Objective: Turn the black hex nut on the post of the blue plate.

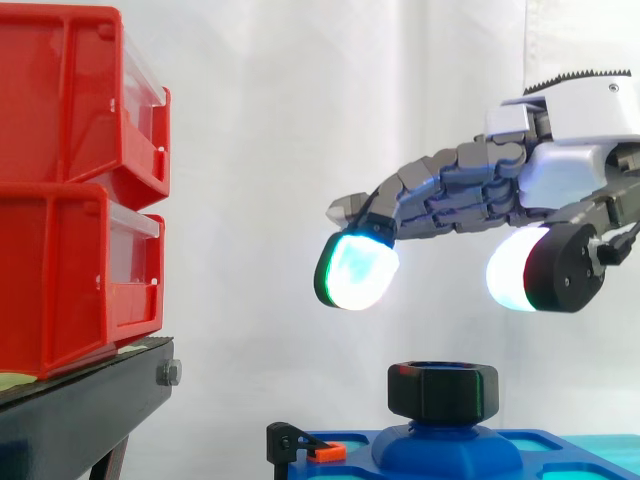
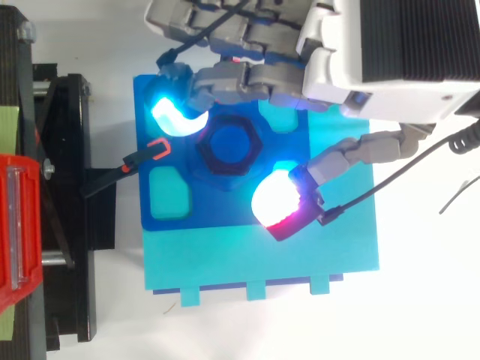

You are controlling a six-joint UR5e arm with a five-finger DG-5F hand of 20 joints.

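Hand [image 1: 570,165]: spread wide, empty, hovering clear above black hex nut [image 1: 443,390]. Positioned with pads [image 2: 174,116] either side of nut for descent onto flats. Nut location: on post of blue plate [image 2: 217,206].

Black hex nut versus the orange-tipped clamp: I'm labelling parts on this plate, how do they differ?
The black hex nut is a thick six-sided ring; the clamp is thin, with an orange tip. The nut sits raised on the post mid-plate; the clamp sits low at the edge of the blue plate. Both are mostly black, and the open hand touches neither.
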